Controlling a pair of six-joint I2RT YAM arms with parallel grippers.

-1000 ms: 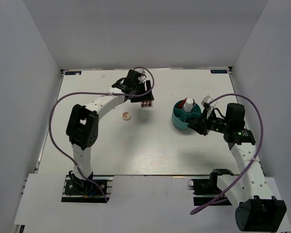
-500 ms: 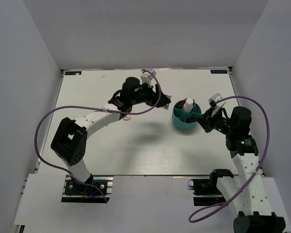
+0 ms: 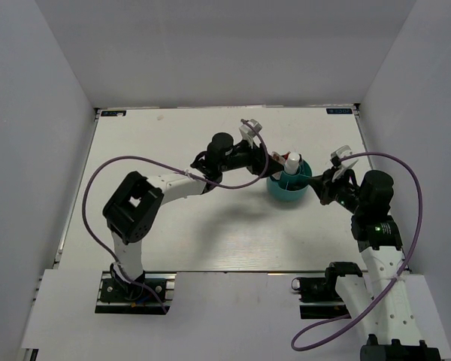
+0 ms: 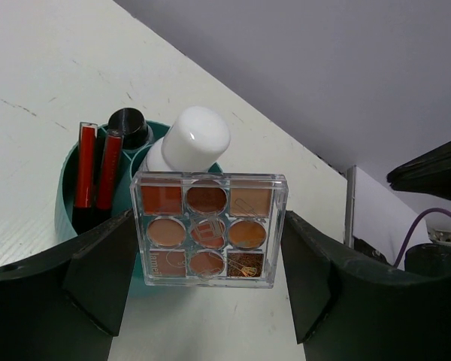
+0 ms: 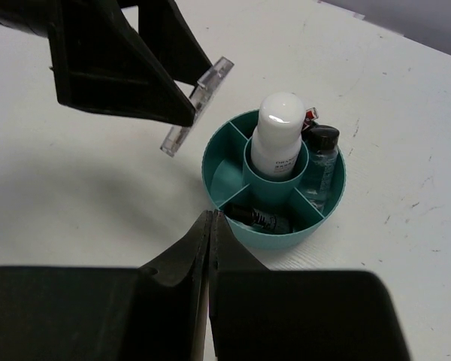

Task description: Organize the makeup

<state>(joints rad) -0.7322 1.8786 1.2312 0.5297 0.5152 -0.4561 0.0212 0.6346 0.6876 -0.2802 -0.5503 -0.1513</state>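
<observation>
Could knock the white bottle [image 5: 279, 135] in the tub [image 5: 323, 222] with the palette [image 4: 208, 226] pinched in the left gripper [image 4: 209, 248]; right gripper [image 5: 211, 226] closed, empty.

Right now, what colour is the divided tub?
Teal; the tub shows best in right wrist view.

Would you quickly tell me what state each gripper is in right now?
Left gripper: closed on the eyeshadow palette.
Right gripper: closed, holding nothing.

Square palette [image 4: 208, 228] upright, seemingly near white bottle [image 4: 189, 140]
</observation>
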